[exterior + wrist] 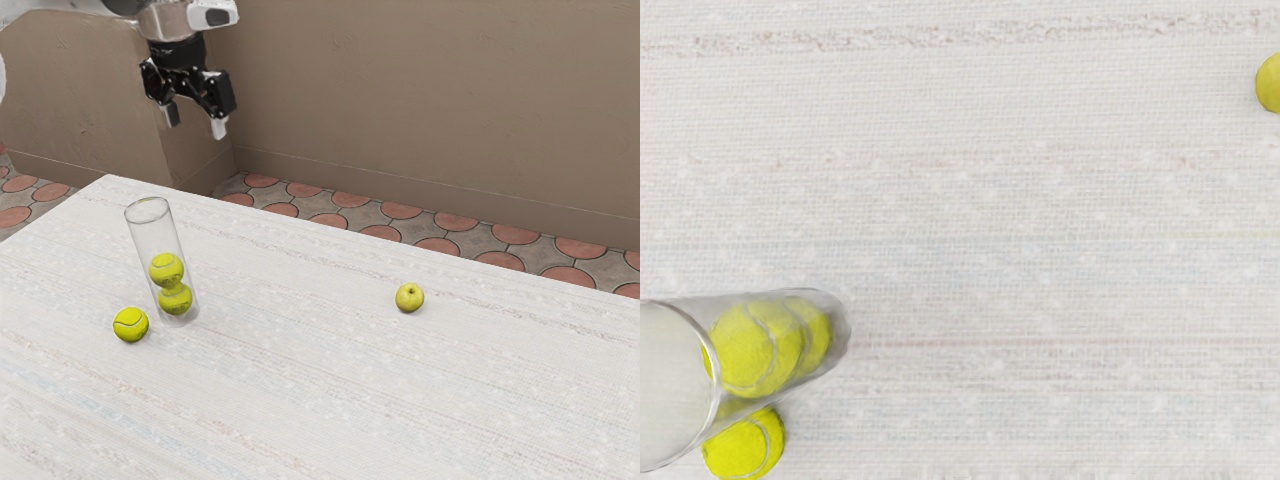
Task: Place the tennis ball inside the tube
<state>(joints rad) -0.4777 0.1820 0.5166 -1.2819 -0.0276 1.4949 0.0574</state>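
1. The reach for the loose tennis ball (pixel 131 324) is judged to be the step in hand; nothing is held by the black two-finger gripper (pixel 196 121), whose fingers are spread apart above the far side of the table (pixel 330 400).
2. The loose tennis ball is seen resting on the table, just beside the base of the clear tube (pixel 150 236). The tube is stood upright with its mouth uncovered, and two tennis balls are stacked inside — the upper ball (pixel 166 270) over the lower ball (pixel 175 299) — with room left above them.
3. For the next move, the gripper should be brought over the loose ball, lowered, and closed around its sides. The tube could be knocked by a finger during the descent, so the fingers are best turned to keep clear of its wall.
4. After that, a high lift would be needed — above the rim — before release.
5. The yellow-green apple (pixel 409 298), set well apart, is to be left alone.
6. Seams are seen on the balls, but no brand, label or writing can be read on them or on the tube.
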